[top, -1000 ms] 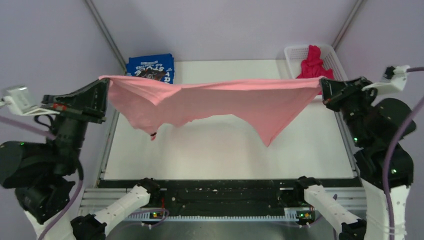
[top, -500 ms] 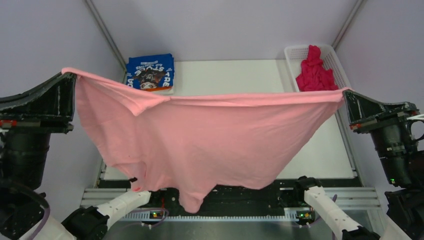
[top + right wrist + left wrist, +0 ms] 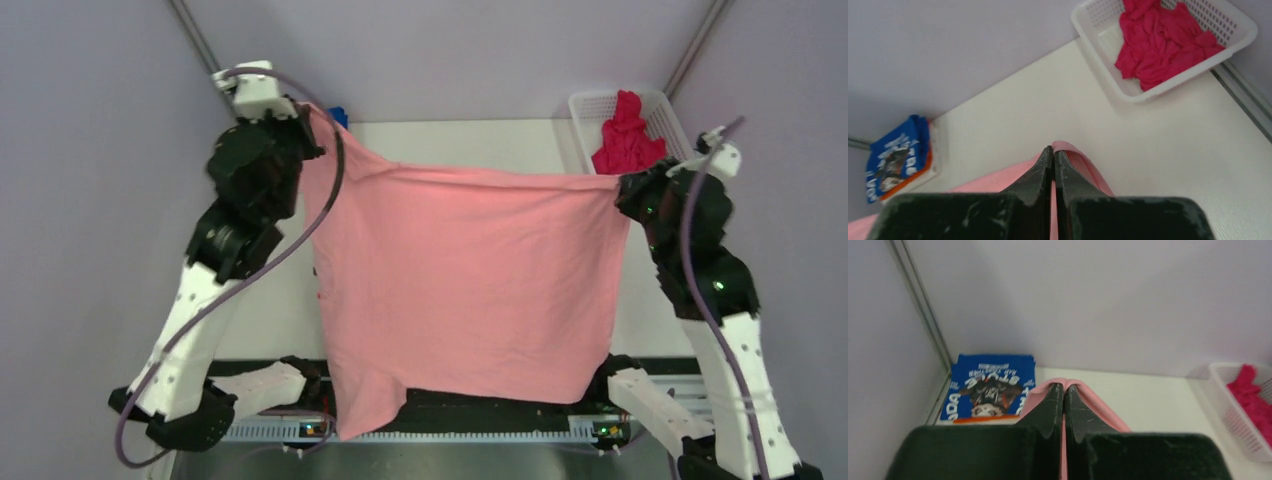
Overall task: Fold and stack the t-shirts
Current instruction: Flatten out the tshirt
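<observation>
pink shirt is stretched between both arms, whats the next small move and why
Probably lower both grippers toward the table to lay the pink shirt flat: it hangs spread, the left gripper and right gripper each shut on an upper corner.

The black-and-white left arm [image 3: 195, 305] and right arm [image 3: 738, 345] are raised and spread wide. The left black two-finger gripper [image 3: 303, 108] is reached farther forward than the right black two-finger gripper [image 3: 628, 183]. Each pair of jaws is pressed together on a corner of the light pink cloth t-shirt [image 3: 460, 280].
</observation>
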Motion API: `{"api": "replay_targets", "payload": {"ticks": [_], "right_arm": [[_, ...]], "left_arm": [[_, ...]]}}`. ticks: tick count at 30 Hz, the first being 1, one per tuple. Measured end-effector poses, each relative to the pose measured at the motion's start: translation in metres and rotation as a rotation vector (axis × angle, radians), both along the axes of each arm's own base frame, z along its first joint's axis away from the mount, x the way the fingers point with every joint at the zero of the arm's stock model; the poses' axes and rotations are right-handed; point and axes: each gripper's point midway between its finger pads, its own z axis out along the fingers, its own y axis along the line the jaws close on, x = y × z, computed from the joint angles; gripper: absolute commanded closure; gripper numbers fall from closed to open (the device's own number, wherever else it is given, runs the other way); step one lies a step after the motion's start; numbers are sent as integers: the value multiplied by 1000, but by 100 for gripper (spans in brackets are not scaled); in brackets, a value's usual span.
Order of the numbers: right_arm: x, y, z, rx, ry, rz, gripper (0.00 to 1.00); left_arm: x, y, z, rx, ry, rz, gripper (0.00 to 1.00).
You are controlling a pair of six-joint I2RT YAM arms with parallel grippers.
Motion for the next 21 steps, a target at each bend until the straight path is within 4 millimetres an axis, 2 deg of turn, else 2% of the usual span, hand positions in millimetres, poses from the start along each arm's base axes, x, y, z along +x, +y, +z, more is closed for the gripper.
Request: {"api": "replay_targets", "payload": {"ticks": [4, 6, 9, 12, 14, 16, 19, 21], "right_arm": [[52, 0, -88, -64, 191, -63, 100], [78, 5, -138, -99, 283, -52, 100], [110, 14, -203, -130, 384, -1, 100], [139, 22, -255, -143, 465, 34, 100], [158, 27, -279, -143, 485, 53, 100], [172, 30, -303, -137, 505, 68, 100], [189, 30, -324, -129, 526, 70, 100], [203, 29, -327, -123, 518, 65, 100]], "left_arm": [[80, -13, -98, 101, 202, 79, 100], [126, -15, -167, 135, 349, 97, 100], [173, -13, -256, 142, 531, 91, 100], [200, -12, -332, 138, 678, 75, 100], [210, -12, -371, 137, 754, 65, 100], [218, -15, -397, 136, 801, 53, 100], [235, -21, -418, 116, 826, 32, 100], [245, -25, -423, 96, 824, 18, 100]]}}
